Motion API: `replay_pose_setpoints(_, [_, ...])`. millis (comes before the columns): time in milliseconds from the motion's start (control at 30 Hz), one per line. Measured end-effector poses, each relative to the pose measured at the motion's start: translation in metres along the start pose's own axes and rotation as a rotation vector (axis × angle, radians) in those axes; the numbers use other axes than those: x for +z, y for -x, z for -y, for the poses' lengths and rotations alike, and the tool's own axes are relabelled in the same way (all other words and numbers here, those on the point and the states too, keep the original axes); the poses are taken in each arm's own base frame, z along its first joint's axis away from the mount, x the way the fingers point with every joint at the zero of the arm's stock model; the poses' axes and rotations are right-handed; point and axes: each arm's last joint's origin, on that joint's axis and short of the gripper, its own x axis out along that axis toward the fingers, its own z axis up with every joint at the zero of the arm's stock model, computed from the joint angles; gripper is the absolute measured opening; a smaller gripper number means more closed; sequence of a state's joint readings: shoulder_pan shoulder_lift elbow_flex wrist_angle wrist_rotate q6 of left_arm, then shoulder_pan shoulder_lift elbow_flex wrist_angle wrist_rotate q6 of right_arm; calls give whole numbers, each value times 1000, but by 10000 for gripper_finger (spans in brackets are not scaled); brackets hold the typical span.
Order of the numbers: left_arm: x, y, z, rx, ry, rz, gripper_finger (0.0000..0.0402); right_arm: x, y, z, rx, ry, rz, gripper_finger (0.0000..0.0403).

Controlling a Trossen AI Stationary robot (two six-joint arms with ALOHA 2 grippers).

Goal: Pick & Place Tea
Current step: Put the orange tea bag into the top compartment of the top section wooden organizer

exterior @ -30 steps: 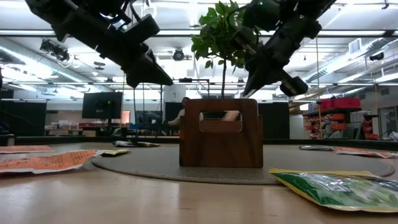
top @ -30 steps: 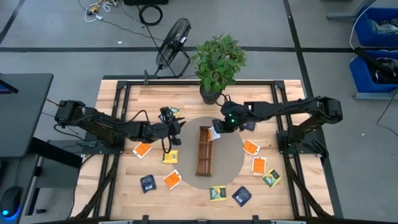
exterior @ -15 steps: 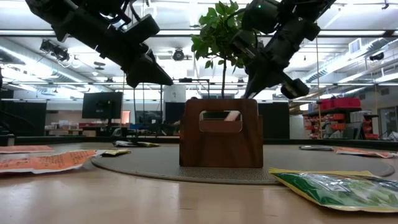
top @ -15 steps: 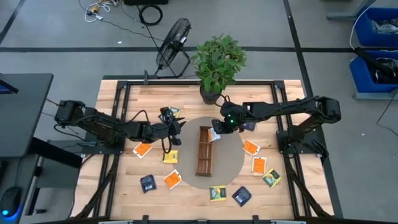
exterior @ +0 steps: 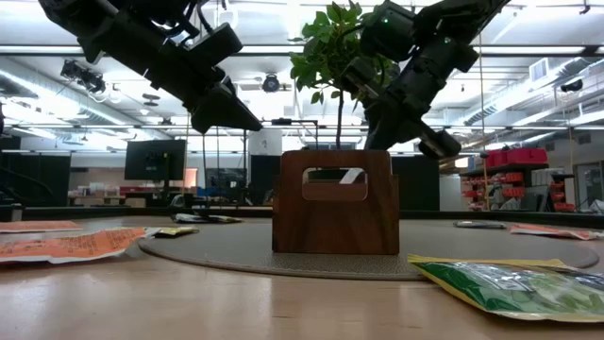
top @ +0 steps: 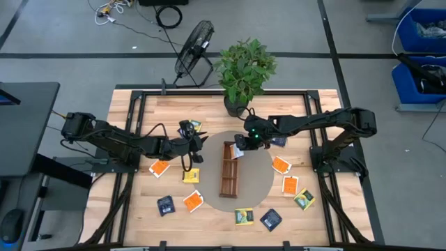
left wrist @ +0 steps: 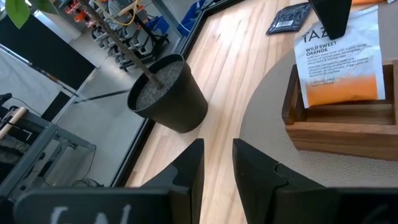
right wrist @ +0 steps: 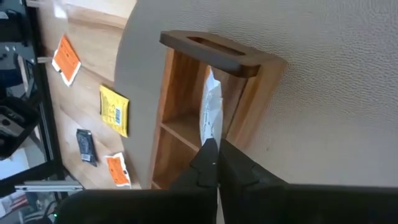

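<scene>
Right gripper lowers an orange-and-white tea sachet into the end of the tray

High view: the right gripper (top: 241, 141) has crept from beside the long narrow brown wooden tray (top: 228, 174) to over its plant-side end, while the left gripper (top: 189, 155) has stayed off the round grey mat (top: 261, 183), near a yellow sachet (top: 191, 175); other sachets lie scattered on the wooden table (top: 132, 199).
Low view: the right gripper is down just behind the tray's handle wall.
Left wrist view: its own fingers (left wrist: 191, 163) stand partly open, empty; the orange-and-white tea sachet (left wrist: 339, 59) stands upright in the end compartment.
Right wrist view: the fingertips (right wrist: 213, 154) are pinched on the sachet's upper edge, so release looks to be the step left.
</scene>
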State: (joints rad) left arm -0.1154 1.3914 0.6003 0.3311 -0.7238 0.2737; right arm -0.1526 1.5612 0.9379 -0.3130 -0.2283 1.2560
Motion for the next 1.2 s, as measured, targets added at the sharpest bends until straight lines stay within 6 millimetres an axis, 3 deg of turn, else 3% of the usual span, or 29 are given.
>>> replay_pose_setpoints(267, [-1, 0, 0, -2, -6, -8, 87, 0, 0, 0, -3, 34, 10, 49])
replay_pose_setpoints(533, [-2, 0, 1, -5, -2, -13, 87, -1, 2, -1, 14, 114, -11, 138])
replay_pose_setpoints(633, [-2, 0, 1, -21, 34, -9, 87, -1, 11, -4, 30, 236, 35, 169])
replay_pose_setpoints(800, [-1, 0, 3, -108, 91, 11, 87, -8, 41, -13, -3, 492, 261, 203])
replay_pose_setpoints(1033, [1, 1, 8, -297, 181, 42, 87, -38, 74, -27, -44, 839, 514, 224])
replay_pose_setpoints(1200, [-5, 4, 15, -489, 183, -5, 87, -63, 77, -33, -83, 1056, 557, 227])
